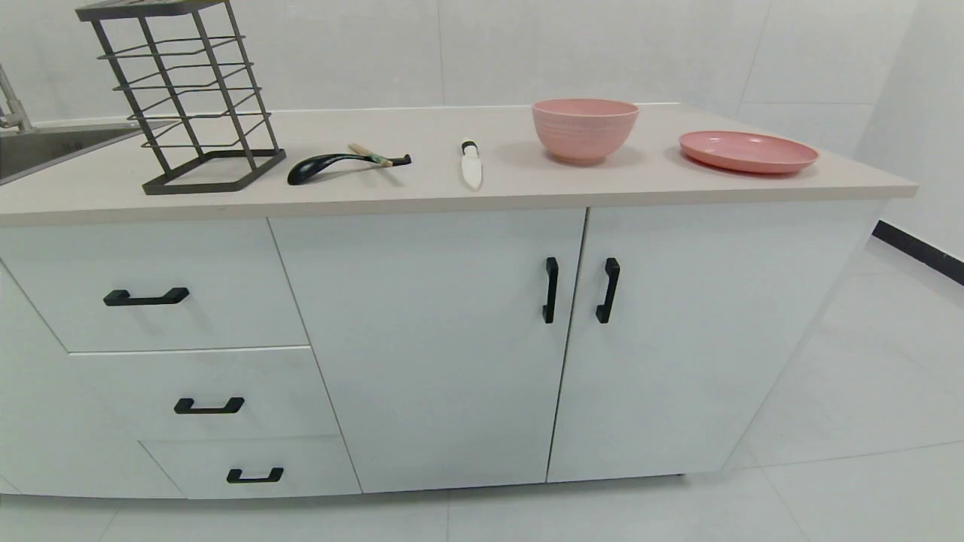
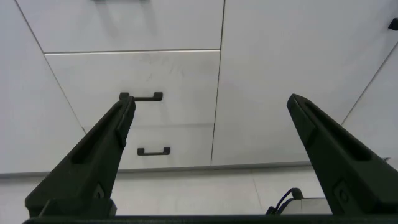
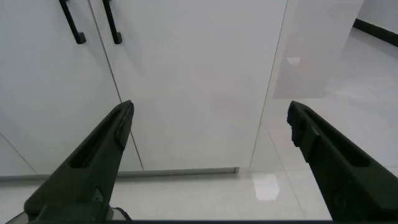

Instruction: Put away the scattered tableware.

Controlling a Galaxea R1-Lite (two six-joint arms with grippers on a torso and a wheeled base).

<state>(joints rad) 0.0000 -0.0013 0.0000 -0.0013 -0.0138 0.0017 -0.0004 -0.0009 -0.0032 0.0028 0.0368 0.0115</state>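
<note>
Left gripper (image 2: pixel 209 102) hangs low, fingers spread wide with nothing between them, aimed at the drawers (image 2: pixel 132 71). Right gripper (image 3: pixel 209 107) is low as well, wide open and holding nothing, facing the cabinet doors (image 3: pixel 186 81) near the floor (image 3: pixel 323 168). Up on the counter (image 1: pixel 527 187): black spoon (image 1: pixel 331 165) beside the rack (image 1: pixel 188 90), white knife (image 1: pixel 471 167) mid-counter, then pink bowl (image 1: pixel 585 129) and pink plate (image 1: pixel 748 150) toward the right end.

Along the counter (image 1: pixel 678 184), left to right — sink (image 1: pixel 45 147), rack (image 1: pixel 192 98), spoon (image 1: pixel 331 164), knife (image 1: pixel 471 167), bowl (image 1: pixel 584 129), plate (image 1: pixel 748 150); drawers (image 1: pixel 151 256) below the rack, doors (image 1: pixel 452 339) below the bowl.
</note>
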